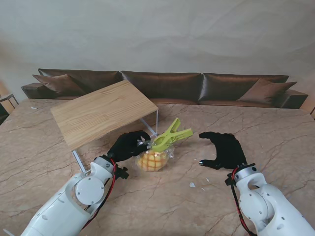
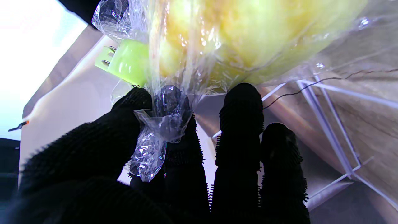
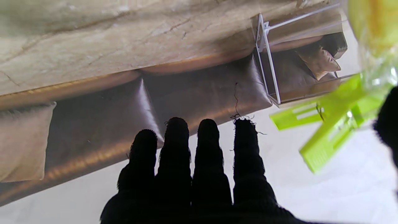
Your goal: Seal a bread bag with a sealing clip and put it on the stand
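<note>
A clear bread bag (image 1: 151, 160) with a golden bun inside hangs just over the table near the middle. My left hand (image 1: 129, 145) is shut on the bag's twisted neck (image 2: 161, 124), pinching it between thumb and forefinger. A lime green sealing clip (image 1: 171, 136) is clamped on the neck just beyond my fingers, its handles sticking up and to the right. The clip (image 3: 332, 118) also shows in the right wrist view. My right hand (image 1: 224, 149) hovers open to the right of the clip, touching nothing. The wooden stand (image 1: 102, 112) with white wire legs lies behind my left hand.
A brown leather sofa (image 1: 197, 86) with cushions runs along the far edge of the marble table (image 1: 197, 206). A few small white scraps (image 1: 192, 185) lie on the table nearer to me than the right hand.
</note>
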Robot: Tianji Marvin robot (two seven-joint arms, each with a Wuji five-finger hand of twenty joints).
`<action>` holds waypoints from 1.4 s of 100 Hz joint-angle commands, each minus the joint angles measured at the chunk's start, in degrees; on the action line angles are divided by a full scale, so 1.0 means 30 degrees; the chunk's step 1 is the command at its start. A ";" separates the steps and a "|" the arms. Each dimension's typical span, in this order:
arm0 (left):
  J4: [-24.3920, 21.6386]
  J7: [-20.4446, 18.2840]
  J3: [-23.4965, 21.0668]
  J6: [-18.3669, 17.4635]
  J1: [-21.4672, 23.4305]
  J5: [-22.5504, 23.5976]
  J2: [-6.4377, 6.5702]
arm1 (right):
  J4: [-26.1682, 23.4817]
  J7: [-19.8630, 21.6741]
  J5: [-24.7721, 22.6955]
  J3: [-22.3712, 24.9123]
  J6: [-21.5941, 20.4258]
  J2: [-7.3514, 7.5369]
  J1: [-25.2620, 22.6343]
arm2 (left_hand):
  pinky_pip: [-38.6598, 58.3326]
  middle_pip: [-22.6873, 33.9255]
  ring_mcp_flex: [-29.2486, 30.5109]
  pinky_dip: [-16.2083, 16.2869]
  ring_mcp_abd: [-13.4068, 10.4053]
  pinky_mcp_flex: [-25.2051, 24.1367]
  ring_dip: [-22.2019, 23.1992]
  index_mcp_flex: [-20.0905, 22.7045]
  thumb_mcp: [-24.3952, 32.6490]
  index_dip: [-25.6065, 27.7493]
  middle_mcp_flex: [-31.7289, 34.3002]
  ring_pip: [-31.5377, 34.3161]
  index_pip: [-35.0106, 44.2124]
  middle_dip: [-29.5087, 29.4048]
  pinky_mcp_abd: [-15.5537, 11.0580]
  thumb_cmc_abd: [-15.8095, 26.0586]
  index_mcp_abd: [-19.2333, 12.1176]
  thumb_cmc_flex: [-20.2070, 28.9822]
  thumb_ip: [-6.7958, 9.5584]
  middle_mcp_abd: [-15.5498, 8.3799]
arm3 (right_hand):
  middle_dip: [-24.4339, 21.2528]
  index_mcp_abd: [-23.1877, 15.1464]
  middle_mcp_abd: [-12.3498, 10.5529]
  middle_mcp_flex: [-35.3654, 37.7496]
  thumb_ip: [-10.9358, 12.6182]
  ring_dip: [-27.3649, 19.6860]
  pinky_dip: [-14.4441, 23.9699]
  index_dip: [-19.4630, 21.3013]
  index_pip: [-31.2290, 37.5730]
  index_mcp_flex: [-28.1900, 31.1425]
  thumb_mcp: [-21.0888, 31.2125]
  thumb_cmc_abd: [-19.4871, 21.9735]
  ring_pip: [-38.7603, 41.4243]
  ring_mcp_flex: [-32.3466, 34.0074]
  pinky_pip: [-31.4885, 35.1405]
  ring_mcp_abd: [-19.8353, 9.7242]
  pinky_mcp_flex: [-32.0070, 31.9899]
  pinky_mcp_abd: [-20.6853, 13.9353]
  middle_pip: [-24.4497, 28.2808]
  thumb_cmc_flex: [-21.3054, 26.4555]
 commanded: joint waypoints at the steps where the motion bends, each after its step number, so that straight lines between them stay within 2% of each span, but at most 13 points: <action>1: -0.0726 -0.0027 -0.0248 0.0222 -0.0106 -0.0100 -0.0119 | 0.0199 0.0023 -0.0046 -0.0066 -0.0029 -0.0096 -0.0096 | 0.0619 0.0764 0.0074 0.0400 -0.0071 -0.0222 0.0228 0.0789 -0.0107 0.1409 -0.0231 0.0345 0.2496 0.0295 0.0280 0.2305 -0.1986 0.1538 0.0126 -0.1410 | -0.0333 0.0126 0.0146 0.0680 0.0447 0.0067 -0.0165 -0.0378 -0.0135 -0.0476 -0.0166 0.0286 -0.0037 -0.0242 -0.0039 -0.0585 -0.0276 -0.0123 -0.0784 0.0577; 17: -0.1758 0.0154 -0.0898 0.1057 -0.0297 -0.0057 -0.0149 | 0.0610 -0.0131 0.0008 -0.0118 -0.0126 -0.0099 0.0011 | 0.0605 0.0729 0.0065 0.0458 -0.0104 -0.0208 0.0259 0.0775 -0.0128 0.1459 -0.0217 0.0339 0.2463 0.0338 0.0268 0.2310 -0.1996 0.1554 0.0138 -0.1403 | -0.1401 0.0092 0.0153 0.1922 0.0459 0.0108 -0.0116 -0.0357 -0.0128 -0.0488 -0.0132 0.0231 -0.0055 -0.0272 -0.0100 -0.0576 -0.0302 -0.0156 -0.2855 0.0756; 54: -0.3561 0.0448 -0.2630 0.3283 -0.1136 0.0540 -0.0131 | 0.1407 -0.0171 0.0043 -0.0295 -0.0269 -0.0062 0.0345 | 0.0619 0.0657 0.0219 0.0498 -0.0214 -0.0035 0.0274 0.0819 -0.0051 0.1447 -0.0103 0.0363 0.2397 0.0361 0.0154 0.2248 -0.2037 0.1490 0.0164 -0.1453 | -0.1514 0.0082 0.0164 0.2080 0.0511 0.0122 -0.0111 -0.0336 -0.0093 -0.0436 -0.0198 0.0294 -0.0029 -0.0297 -0.0096 -0.0610 -0.0294 -0.0111 -0.3145 0.1140; 80: -0.3659 0.0568 -0.3504 0.4376 -0.1929 0.0290 -0.0214 | 0.1957 0.0086 0.0346 -0.0533 -0.0367 -0.0050 0.0782 | 0.0612 0.0586 0.0284 0.0508 -0.0273 0.0043 0.0282 0.0845 0.0090 0.1464 -0.0057 0.0347 0.2352 0.0393 0.0125 0.2198 -0.2078 0.1407 0.0161 -0.1482 | -0.1504 0.0047 0.0159 0.2064 0.0559 0.0127 -0.0126 -0.0320 -0.0070 -0.0408 -0.0235 0.0292 -0.0028 -0.0346 -0.0114 -0.0594 -0.0337 -0.0090 -0.3162 0.1370; 109: -0.2004 0.0336 -0.4081 0.5789 -0.3688 0.0324 -0.0236 | 0.2618 0.0449 0.0521 -0.0949 -0.0577 0.0012 0.1392 | 0.0549 0.0507 0.0243 0.0509 -0.0243 -0.0062 0.0286 0.0779 0.0033 0.1458 -0.0104 0.0294 0.2292 0.0409 0.0052 0.2241 -0.2017 0.1472 0.0182 -0.1468 | -0.1501 -0.0014 0.0180 0.2031 0.0587 0.0131 -0.0132 -0.0311 -0.0064 -0.0365 -0.0249 0.0376 -0.0038 -0.0410 -0.0129 -0.0574 -0.0363 -0.0048 -0.3174 0.1488; 140: 0.2439 0.0116 -0.3777 0.7459 -0.6471 -0.0326 -0.0516 | 0.3355 0.0558 0.0887 -0.1577 -0.0757 -0.0001 0.2102 | 0.0756 0.0445 0.0381 0.0589 0.0035 0.0003 0.0300 0.0787 0.0102 0.1089 0.0036 0.0382 0.2284 0.0322 0.0054 0.1915 -0.1651 0.1639 0.0158 -0.1192 | -0.1496 -0.0010 0.0224 0.2062 0.0644 0.0208 -0.0098 -0.0276 -0.0011 -0.0383 -0.0379 0.0601 0.0021 -0.0381 -0.0106 -0.0514 -0.0380 0.0031 -0.3168 0.1721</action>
